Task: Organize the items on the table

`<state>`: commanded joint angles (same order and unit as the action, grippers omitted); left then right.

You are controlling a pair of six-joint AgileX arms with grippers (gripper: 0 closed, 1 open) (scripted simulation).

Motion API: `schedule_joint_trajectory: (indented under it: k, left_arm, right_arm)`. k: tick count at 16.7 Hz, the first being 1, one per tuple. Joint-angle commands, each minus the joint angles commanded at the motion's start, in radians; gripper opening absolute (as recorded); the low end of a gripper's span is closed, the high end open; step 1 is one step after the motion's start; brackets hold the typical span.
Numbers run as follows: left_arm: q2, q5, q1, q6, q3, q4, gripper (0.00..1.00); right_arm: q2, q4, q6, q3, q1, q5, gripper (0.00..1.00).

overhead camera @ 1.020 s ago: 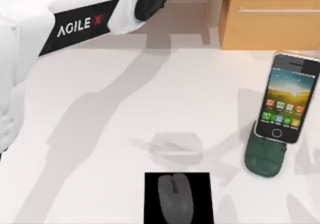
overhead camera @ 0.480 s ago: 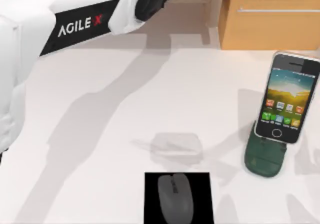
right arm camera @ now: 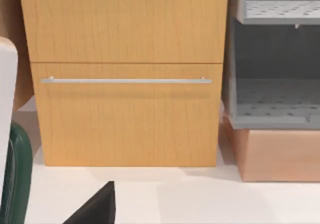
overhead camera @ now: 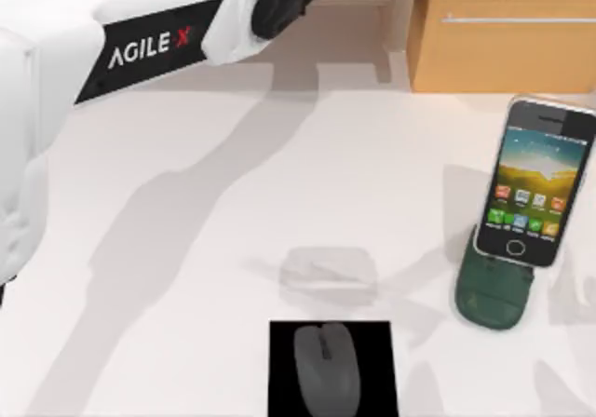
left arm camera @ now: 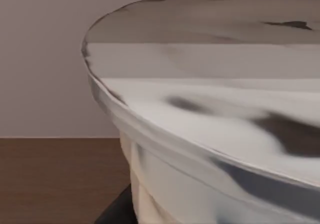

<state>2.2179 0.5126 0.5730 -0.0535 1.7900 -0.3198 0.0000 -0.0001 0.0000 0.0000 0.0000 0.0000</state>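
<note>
The drink cup (left arm camera: pixel 210 134), white-lidded with a cream wall, looms close and tilted in the left wrist view, with a dark finger (left arm camera: pixel 116 213) against its side. My left arm (overhead camera: pixel 149 40) reaches from the left across the table's far edge, its gripper beyond the picture's top. The smartphone (overhead camera: pixel 533 182) leans upright in the dark green stand (overhead camera: pixel 494 294) at the right. The grey mouse (overhead camera: pixel 324 361) lies on the black pad (overhead camera: pixel 284 375) at the front middle. A dark part of my right gripper (right arm camera: pixel 95 209) faces the cabinet from beside the stand.
A tan wooden cabinet (overhead camera: pixel 503 31) with a metal handle (right arm camera: pixel 125 80) stands behind the table's far right edge. Grey shelves (right arm camera: pixel 275 59) sit beside it. The white table (overhead camera: pixel 186 277) is bare on the left and in the middle.
My left arm has crept slightly to the right, and the shadows on the table shifted with it. Phone, mouse and pad have not moved.
</note>
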Motion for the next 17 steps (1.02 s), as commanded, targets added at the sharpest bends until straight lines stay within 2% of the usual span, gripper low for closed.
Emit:
schedule_joint_trajectory:
  k: [11,17]
  left_arm:
    - [0.0,0.0,0.0,0.0,0.0,0.0,0.98]
    - [0.0,0.0,0.0,0.0,0.0,0.0,1.0]
  right_arm:
    - [0.0,0.0,0.0,0.0,0.0,0.0,1.0]
    - [0.0,0.0,0.0,0.0,0.0,0.0,1.0]
